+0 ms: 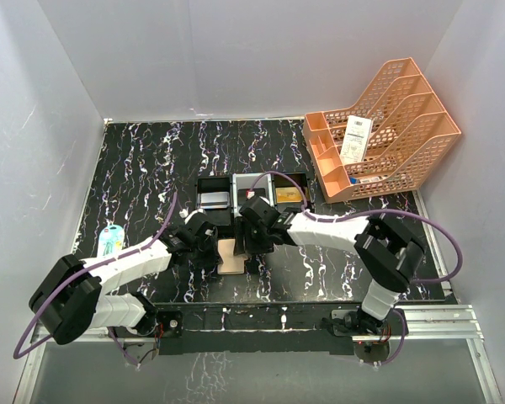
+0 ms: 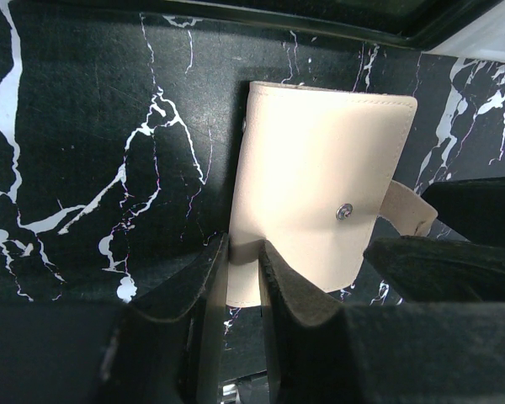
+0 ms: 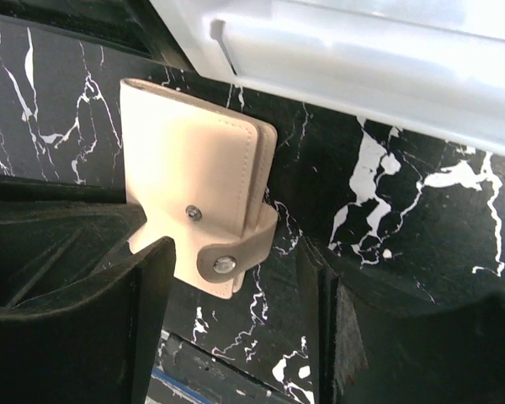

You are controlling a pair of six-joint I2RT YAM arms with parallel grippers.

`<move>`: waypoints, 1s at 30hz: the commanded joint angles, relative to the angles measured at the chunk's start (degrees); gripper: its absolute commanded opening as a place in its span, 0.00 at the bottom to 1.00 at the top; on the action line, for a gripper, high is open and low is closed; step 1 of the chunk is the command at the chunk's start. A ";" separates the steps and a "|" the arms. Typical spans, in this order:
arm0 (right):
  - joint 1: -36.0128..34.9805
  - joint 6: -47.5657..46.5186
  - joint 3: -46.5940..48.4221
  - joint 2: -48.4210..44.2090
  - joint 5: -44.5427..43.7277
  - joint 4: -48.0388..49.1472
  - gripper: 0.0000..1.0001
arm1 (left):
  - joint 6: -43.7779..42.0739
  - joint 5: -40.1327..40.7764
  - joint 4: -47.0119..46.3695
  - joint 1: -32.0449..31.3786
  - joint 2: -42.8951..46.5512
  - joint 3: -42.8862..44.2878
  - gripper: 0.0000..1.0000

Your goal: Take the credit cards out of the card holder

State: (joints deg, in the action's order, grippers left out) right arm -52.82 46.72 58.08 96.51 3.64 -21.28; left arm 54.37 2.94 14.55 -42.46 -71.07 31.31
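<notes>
The card holder (image 1: 231, 255) is a tan folding wallet lying folded shut on the black marble table, between my two grippers. Its snap tab (image 3: 236, 252) is undone and curls off the edge. My left gripper (image 2: 244, 252) is shut on the left edge of the card holder (image 2: 320, 194), one finger on either side of the leather. My right gripper (image 3: 236, 261) stands open around the tab end of the card holder (image 3: 194, 168), with its fingers (image 3: 151, 286) apart and holding nothing. The credit cards are hidden inside the folded holder.
Two black trays with a white one between them stand just behind the grippers, with a flat gold piece (image 1: 289, 195) on the right and a grey one (image 1: 213, 200) on the left. An orange file rack (image 1: 387, 143) with a white receipt (image 1: 354, 139) stands far right. A pale blue item (image 1: 111, 240) lies at the left.
</notes>
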 commanded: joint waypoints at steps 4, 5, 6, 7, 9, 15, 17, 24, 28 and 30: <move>-1.97 -0.26 7.24 2.88 -7.04 -4.91 0.59 | -0.85 0.14 3.41 -0.32 -0.56 -0.19 0.19; -2.35 -0.04 7.90 4.57 -8.44 -6.37 0.59 | -0.85 0.14 3.34 -0.31 -0.56 -0.20 0.20; -2.64 0.31 8.37 5.12 -9.89 -7.81 0.58 | -0.84 0.21 3.42 -0.26 -0.56 -0.20 0.20; -2.67 0.68 8.66 5.33 -11.18 -8.84 0.57 | -0.84 0.37 3.58 -0.26 -0.58 -0.26 0.20; -2.71 1.43 8.71 5.01 -13.79 -10.32 0.54 | -0.85 0.54 3.65 -0.28 -0.56 -0.35 0.20; -2.52 1.82 7.95 1.81 -19.09 -13.41 0.45 | -0.80 0.52 3.77 -0.31 -0.44 -0.49 0.19; -1.56 1.81 5.70 0.11 -16.16 -11.33 0.40 | -0.82 0.61 3.78 -0.26 -0.41 -0.55 0.19; 2.02 1.07 -0.16 -2.36 -2.30 -1.56 0.25 | -0.59 0.36 3.53 -0.28 -0.51 -1.12 0.19; 2.10 1.01 -0.11 -0.85 1.80 0.69 0.21 | -0.49 0.14 3.32 -0.26 -0.13 -1.19 0.19; 2.10 1.45 -0.39 -0.35 2.71 1.78 0.20 | -0.49 0.22 3.62 -0.26 0.03 -1.08 0.19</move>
State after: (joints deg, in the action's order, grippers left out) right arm -50.50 48.07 57.95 96.03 1.65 -25.45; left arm 54.41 2.96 14.55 -42.46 -71.07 31.31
